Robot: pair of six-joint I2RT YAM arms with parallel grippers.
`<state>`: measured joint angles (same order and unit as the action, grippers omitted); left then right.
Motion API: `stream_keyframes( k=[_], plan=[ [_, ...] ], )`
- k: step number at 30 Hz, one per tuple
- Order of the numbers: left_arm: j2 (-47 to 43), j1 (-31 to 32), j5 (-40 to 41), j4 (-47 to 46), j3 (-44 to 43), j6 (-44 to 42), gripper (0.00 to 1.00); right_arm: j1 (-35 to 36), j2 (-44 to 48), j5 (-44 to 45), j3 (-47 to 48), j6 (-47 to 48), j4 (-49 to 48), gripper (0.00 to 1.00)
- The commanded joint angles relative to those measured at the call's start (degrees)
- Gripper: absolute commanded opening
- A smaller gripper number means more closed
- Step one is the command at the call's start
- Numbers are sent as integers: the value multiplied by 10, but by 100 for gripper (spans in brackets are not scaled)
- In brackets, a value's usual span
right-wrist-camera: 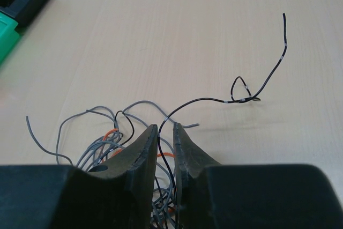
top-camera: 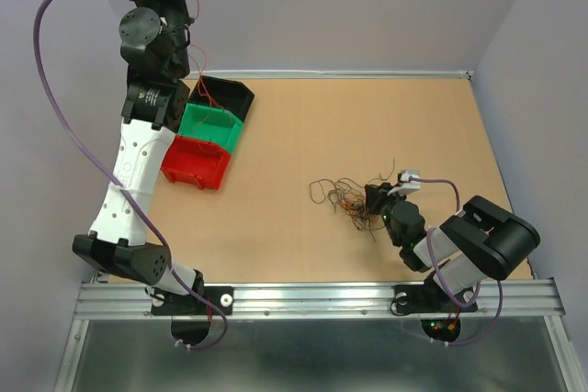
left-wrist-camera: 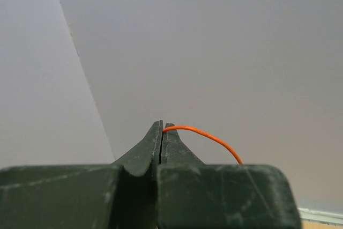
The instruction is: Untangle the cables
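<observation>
Left pincer (left-wrist-camera: 162, 130) clenched on orange wire (left-wrist-camera: 206, 134), held high at upper left of top view above bins (top-camera: 213, 130); I judge that keeps this single strand clear of rest. Right pincer (right-wrist-camera: 165, 128) low at tangle (top-camera: 354, 197), centre right of desk (top-camera: 367, 117). Jaws slightly apart, black wire (right-wrist-camera: 268, 76) running loose between, not gripped. I reckon it's lined up to single that strand out.

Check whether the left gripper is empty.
No, the left gripper is shut on an orange wire curving from its tips.
</observation>
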<state>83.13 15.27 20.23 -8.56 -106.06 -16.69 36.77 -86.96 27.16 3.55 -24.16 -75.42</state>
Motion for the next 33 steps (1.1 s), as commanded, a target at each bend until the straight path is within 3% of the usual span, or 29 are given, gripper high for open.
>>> stream_keyframes(
  k=[1, 10, 21, 33],
  plan=[
    [2, -1, 23, -33, -34, -12, 0, -2, 11, -3, -17, 3, -114, 24],
    [35, -5, 38, -42, -28, -22, 0, -2, 19, -22, -21, 9, -112, 24],
    [-2, -43, 2, -100, 92, 2, 0, -1, 3, -32, -13, 4, -112, 24],
    [-4, -88, -11, -102, 99, 3, 0, -1, 3, -40, -11, 2, -111, 24]
  ],
)
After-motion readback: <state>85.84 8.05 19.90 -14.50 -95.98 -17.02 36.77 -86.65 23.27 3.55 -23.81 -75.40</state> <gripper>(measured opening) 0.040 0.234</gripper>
